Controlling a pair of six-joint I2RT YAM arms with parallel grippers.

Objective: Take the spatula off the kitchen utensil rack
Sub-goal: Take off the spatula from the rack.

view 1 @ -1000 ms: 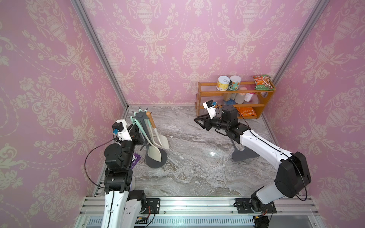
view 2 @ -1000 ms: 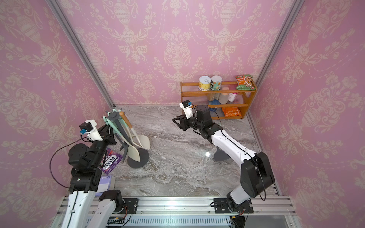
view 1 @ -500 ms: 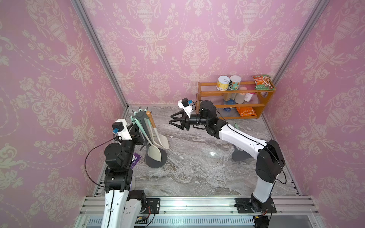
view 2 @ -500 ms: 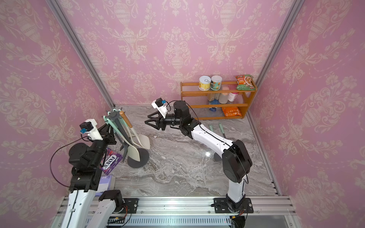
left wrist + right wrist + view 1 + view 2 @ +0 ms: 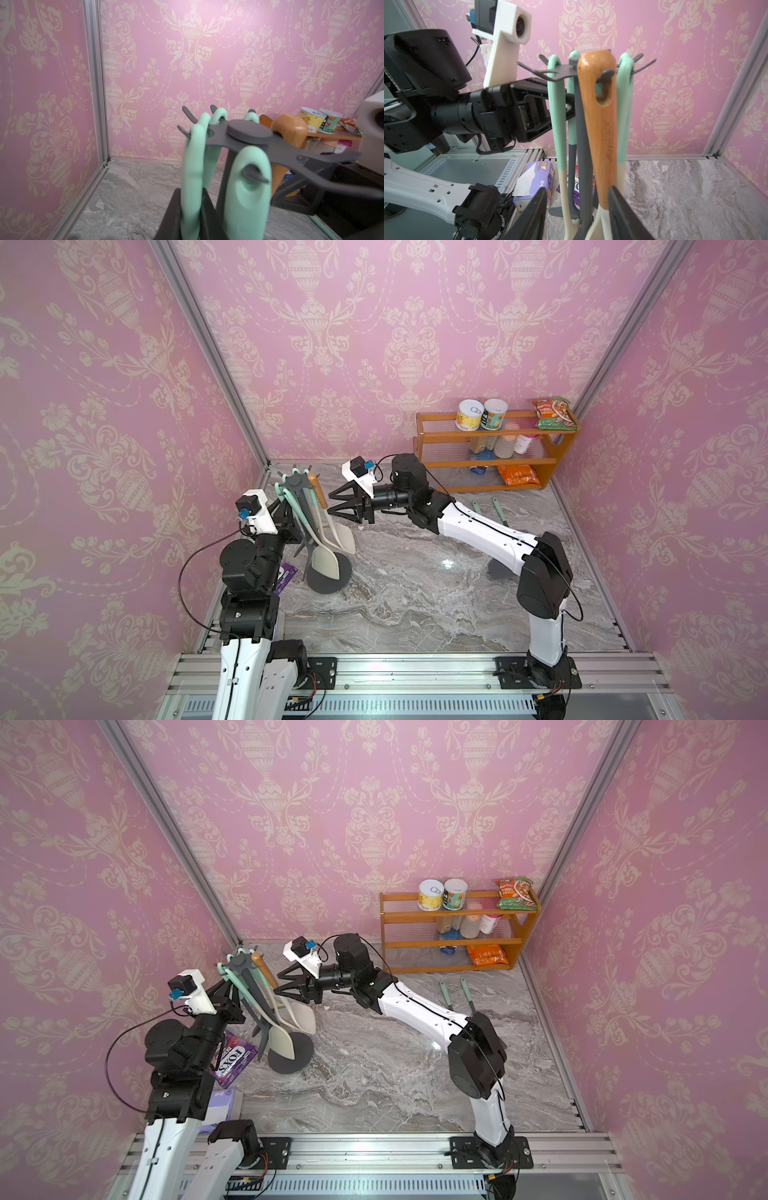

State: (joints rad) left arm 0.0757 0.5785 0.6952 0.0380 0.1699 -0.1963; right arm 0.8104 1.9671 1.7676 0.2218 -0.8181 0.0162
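Light is bright and even, coming from overhead; shadows round the kitchen utensil rack (image 5: 297, 482) are soft and faint. A small white glare spot (image 5: 448, 563) sits on the marble table (image 5: 415, 614) right of the rack's base. From my left wrist the rack's crown and mint handles (image 5: 245, 203) blur (far too close), while the wall (image 5: 145, 62) behind is sharp. From my right wrist the corner post (image 5: 735, 93) behind the rack bows slightly.

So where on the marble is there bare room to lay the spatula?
Widest bare patch: front middle of the marble, between the rack base, the right arm and the front rail. Crowded: left edge, with rack, candy bag, tissue box; two loose utensils before the orange shelf.
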